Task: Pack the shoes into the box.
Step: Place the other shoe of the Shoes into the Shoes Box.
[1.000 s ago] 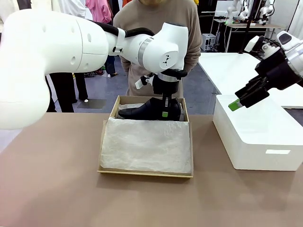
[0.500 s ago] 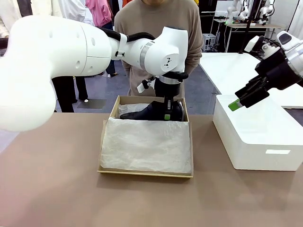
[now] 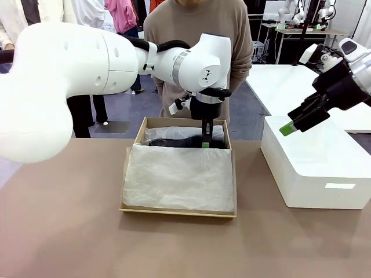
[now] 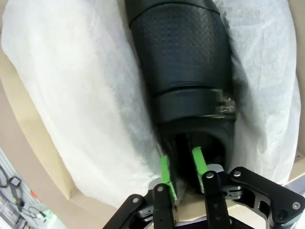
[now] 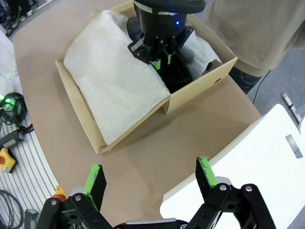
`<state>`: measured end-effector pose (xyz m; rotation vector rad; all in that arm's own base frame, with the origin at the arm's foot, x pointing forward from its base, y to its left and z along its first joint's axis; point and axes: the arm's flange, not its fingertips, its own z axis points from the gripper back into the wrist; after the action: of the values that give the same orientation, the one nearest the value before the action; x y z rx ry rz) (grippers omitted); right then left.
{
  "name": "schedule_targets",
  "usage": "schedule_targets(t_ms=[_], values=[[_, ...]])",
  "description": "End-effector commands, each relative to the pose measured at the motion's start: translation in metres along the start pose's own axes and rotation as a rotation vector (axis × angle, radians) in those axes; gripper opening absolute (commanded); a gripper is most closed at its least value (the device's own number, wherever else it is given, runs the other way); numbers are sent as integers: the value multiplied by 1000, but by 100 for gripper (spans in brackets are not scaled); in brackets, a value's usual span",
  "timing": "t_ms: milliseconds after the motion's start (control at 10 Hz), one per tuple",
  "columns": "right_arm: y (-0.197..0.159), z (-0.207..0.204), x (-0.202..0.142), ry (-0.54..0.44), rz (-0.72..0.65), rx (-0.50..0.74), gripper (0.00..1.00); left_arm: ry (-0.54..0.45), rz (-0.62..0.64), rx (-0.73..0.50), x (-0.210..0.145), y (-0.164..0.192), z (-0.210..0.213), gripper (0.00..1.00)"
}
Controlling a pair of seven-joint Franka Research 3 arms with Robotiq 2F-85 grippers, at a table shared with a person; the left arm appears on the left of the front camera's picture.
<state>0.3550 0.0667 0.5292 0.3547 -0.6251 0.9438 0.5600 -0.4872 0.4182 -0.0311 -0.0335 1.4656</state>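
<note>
One black shoe (image 3: 174, 141) lies in the far part of the brown box (image 3: 179, 213), on white tissue paper (image 3: 179, 176) that covers the box's near part. My left gripper (image 3: 204, 142) reaches down into the box at the shoe's heel end. In the left wrist view its green pads (image 4: 165, 171) stand slightly apart on either side of the shoe's (image 4: 181, 62) collar rim, one inside the opening. My right gripper (image 3: 286, 128) hangs open in the air at the right, holding nothing. From its wrist I see the box (image 5: 200, 90), the shoe (image 5: 178, 71) and the left gripper (image 5: 162, 59).
A large white block (image 3: 319, 168) stands on the table right of the box, below my right gripper (image 5: 150, 179). A person (image 3: 197, 35) in a tan sweater stands close behind the box at the far edge. Bare brown table lies in front and to the left.
The shoe has sunk a little lower inside the box. The left gripper's pads have parted a little. The right arm has not moved.
</note>
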Motion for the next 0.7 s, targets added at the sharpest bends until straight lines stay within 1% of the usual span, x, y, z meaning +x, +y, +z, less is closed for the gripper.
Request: schedule_targets(t_ms=[0, 100, 200, 600], values=[[-1, -1, 1, -15, 2, 9, 100, -14, 27, 30, 2, -4, 29, 72], [-1, -1, 1, -15, 2, 9, 100, -28, 36, 9, 6, -4, 46, 92], [-1, -1, 1, -15, 2, 9, 100, -39, 39, -9, 9, -4, 64, 100], [-1, -1, 1, -15, 2, 9, 100, -51, 31, -50, 30, 14, 116, 100]])
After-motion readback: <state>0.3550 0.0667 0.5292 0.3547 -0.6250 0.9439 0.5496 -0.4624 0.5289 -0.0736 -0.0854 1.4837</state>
